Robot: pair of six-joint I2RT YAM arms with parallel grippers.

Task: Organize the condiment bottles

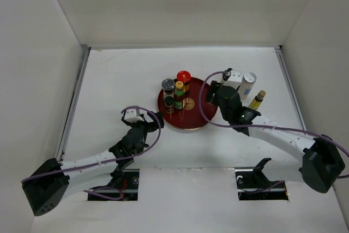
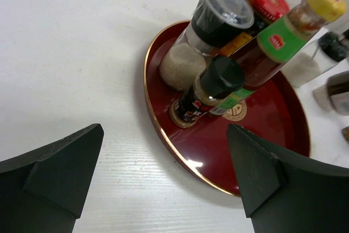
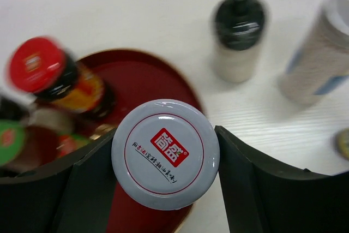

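right fingers (image 3: 251, 184) clamped on grey-capped jar (image 3: 165, 154) at red tray (image 3: 144, 80) rim, left fingers (image 2: 54, 167) spread apart, arm low beside tray

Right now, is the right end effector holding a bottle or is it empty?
Holding. In the right wrist view the right end effector has both fingers against the silver-capped jar.

red-capped bottle (image 3: 37, 64): blurred | white canister (image 3: 319, 61): cut by right edge | silver-capped jar (image 3: 165, 154): body hidden under lid
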